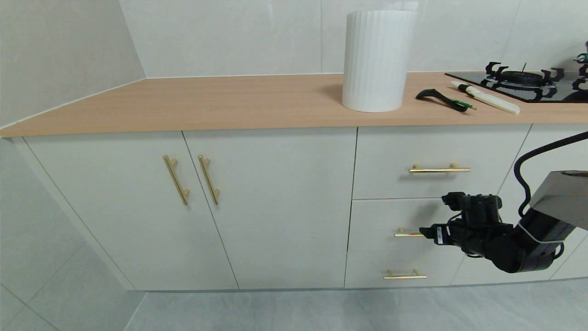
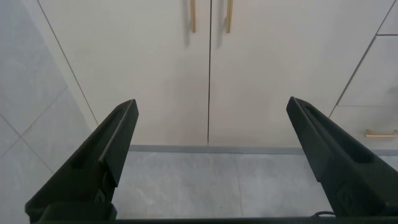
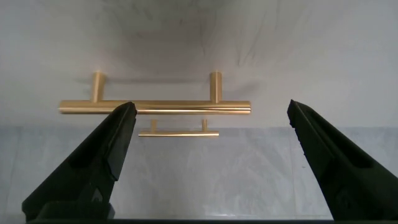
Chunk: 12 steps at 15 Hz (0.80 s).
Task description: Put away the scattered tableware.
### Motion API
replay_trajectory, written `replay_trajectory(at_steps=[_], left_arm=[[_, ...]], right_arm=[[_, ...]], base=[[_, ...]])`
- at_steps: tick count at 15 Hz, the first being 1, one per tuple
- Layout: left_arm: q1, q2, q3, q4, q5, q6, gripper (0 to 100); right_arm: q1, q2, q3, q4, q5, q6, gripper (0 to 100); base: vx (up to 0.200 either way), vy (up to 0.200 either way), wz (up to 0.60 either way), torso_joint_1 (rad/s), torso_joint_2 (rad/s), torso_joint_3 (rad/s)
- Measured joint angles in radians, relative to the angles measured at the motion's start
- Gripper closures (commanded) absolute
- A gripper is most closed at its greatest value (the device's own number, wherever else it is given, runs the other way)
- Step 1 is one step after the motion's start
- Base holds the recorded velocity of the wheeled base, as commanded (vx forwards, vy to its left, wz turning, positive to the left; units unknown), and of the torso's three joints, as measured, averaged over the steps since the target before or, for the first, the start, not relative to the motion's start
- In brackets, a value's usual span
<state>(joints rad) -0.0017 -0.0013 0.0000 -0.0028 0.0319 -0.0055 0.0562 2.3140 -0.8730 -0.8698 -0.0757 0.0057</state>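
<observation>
Gas hob point(image 1: 521, 80) at countertop point(image 1: 206, 101) R end; 2 cupboard doors point(image 1: 271, 207) below, gold handles point(image 1: 176, 179).

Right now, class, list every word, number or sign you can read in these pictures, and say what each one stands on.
Legible text: none.
Too small to read: the small white label on the black right gripper.
No print visible: the tall white ribbed container and the pale cabinet fronts.

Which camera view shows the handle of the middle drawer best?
The right wrist view: the middle drawer handle shows whole, close before the open right gripper. In the head view that gripper hides about its right half. The left wrist view shows a gold handle end; which drawer, I cannot tell.
</observation>
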Motion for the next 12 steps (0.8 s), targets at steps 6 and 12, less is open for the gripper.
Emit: replay_trajectory(at_steps=[6,12], left_arm=[[0.0,0.0,0.0,0.0,0.0,0.0,0],[0.0,0.0,0.0,0.0,0.0,0.0,0]], right_arm=[[0.001,0.089,-0.051,-0.046,-0.007,-0.001,0],[0.003,0.124,-0.047,-0.072,-0.007,-0.002,0]], base=[[0.0,0.0,0.0,0.0,0.0,0.0],[0.0,0.0,0.0,0.0,0.0,0.0]])
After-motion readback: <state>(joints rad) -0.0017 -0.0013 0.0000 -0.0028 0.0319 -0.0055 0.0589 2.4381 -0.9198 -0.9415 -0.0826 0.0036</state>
